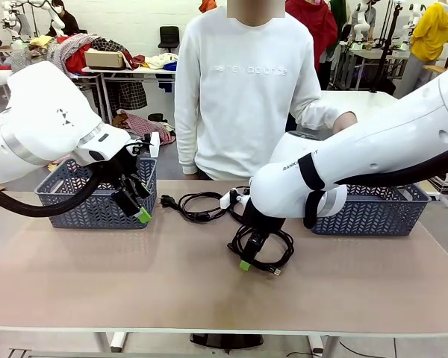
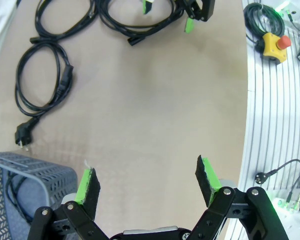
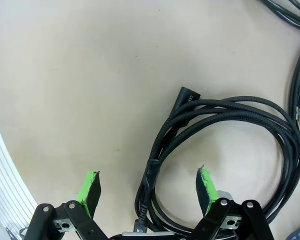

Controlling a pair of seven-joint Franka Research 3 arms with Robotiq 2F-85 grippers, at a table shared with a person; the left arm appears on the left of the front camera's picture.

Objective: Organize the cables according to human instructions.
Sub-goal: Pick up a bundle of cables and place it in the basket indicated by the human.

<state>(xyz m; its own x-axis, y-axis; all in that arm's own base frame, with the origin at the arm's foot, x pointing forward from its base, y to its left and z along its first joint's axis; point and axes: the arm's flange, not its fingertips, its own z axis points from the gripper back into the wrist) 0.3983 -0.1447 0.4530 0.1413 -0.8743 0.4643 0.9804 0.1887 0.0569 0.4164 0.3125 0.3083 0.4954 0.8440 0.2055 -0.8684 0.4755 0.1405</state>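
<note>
Three coiled black cables lie on the table. My right gripper [image 1: 248,257] hangs open just over the nearest coil [image 1: 284,247], its green-padded fingers [image 3: 206,184] straddling one side of that coil [image 3: 215,130]. A second cable [image 1: 198,205] lies mid-table with its plug toward the left basket. It also lies at the left of the left wrist view as a coil [image 2: 40,85]. A third cable [image 2: 65,20] lies beyond it. My left gripper [image 1: 138,207] is open beside the left basket, above bare table, its fingers [image 2: 87,185] holding nothing.
Two grey plastic baskets stand at the far side, one left [image 1: 89,205] and one right [image 1: 373,212]. A black cord lies in the left basket [image 2: 12,192]. A person in a white sweatshirt [image 1: 243,97] stands across the table. A yellow emergency-stop button [image 2: 275,45] sits past the table's near edge.
</note>
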